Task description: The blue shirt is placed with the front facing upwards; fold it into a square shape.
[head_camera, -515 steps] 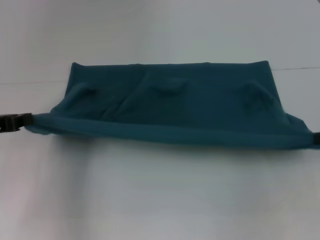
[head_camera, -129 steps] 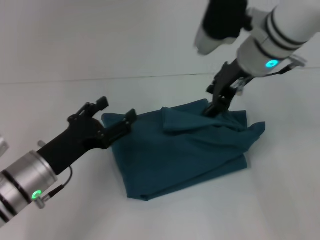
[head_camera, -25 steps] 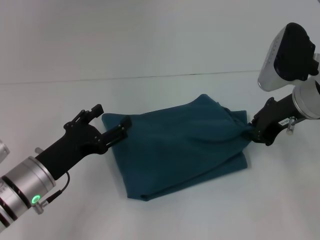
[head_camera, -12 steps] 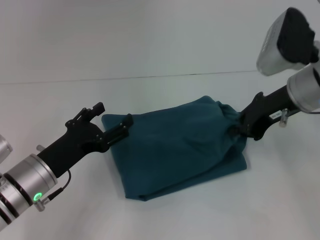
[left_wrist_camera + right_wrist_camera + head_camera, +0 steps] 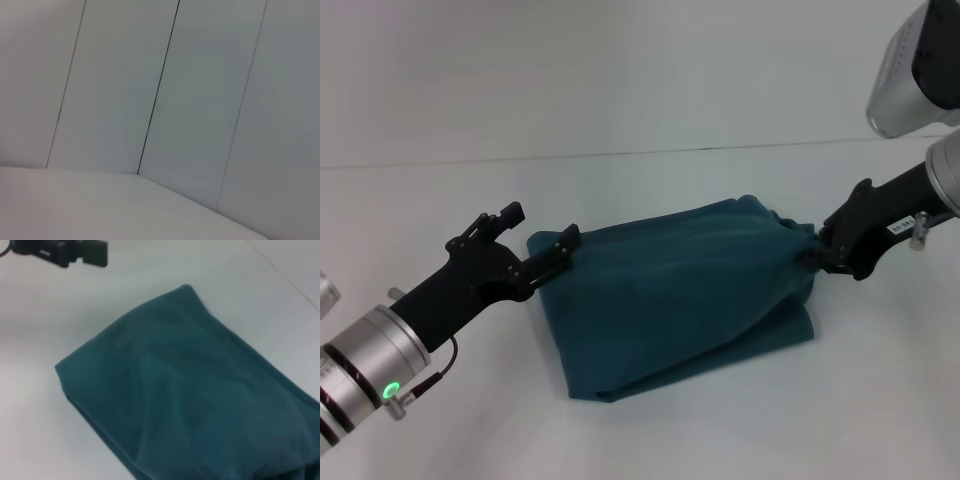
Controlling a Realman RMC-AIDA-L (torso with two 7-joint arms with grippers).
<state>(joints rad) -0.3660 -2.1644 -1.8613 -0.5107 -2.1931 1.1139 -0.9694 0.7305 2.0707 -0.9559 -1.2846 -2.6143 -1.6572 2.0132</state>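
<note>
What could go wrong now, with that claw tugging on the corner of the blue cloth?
The right gripper pinches a bunched corner of the blue shirt; pulling further could drag the top layer off the fold. The left gripper sits at the opposite edge, so if it grips poorly the whole bundle might slide across the table.

A small white label with print on the right arm
</note>
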